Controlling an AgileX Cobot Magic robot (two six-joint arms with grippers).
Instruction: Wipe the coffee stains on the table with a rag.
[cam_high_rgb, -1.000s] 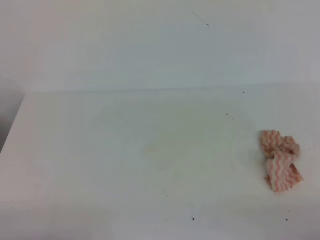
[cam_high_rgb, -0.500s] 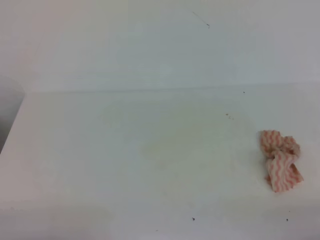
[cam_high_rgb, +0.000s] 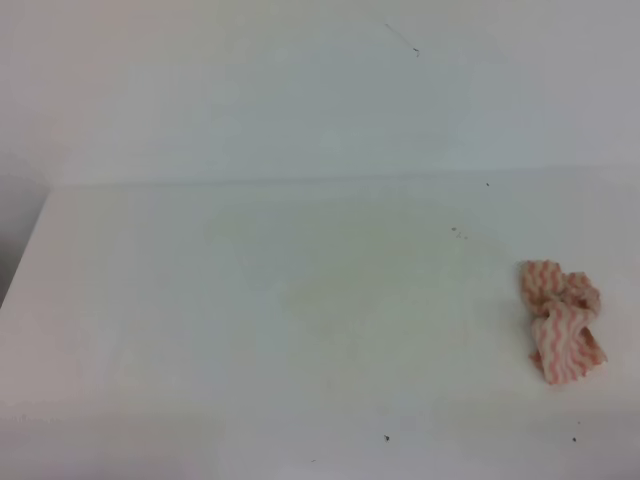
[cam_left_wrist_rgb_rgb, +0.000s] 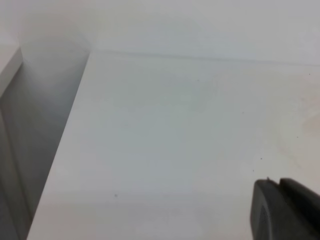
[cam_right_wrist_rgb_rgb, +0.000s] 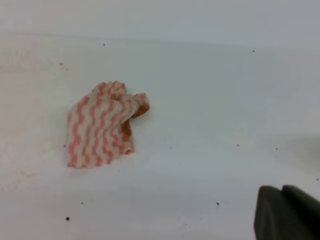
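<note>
While my two arms sit back from the work area, the views read as follows.

Surface (cam_high_rgb: 200, 330): plain white, running to a back edge where a white wall rises; its left edge drops off beside a grey gap in my left wrist view.

Rag (cam_high_rgb: 561, 320): crumpled, pink-red and white zigzag stripes, lying at the far right of the surface in the high view; in my right wrist view it lies left of centre, with a brownish patch on its upper right fold. Nothing touches it.

Coffee stains (cam_high_rgb: 330, 295): only a faint yellowish tint near the middle of the surface, well apart from the rag, edges too pale to trace; a similar faint tint shows at the right of my left wrist view.

Dark specks (cam_right_wrist_rgb_rgb: 67, 218): tiny dots scattered over the surface around the rag.

Left pincer (cam_left_wrist_rgb_rgb: 285, 210): a dark corner of it shows at lower right of my left wrist view, above bare surface; I cannot tell its opening.

Right pincer (cam_right_wrist_rgb_rgb: 285, 214): a dark corner at lower right of my right wrist view, well apart from the rag; I cannot tell its opening.
</note>
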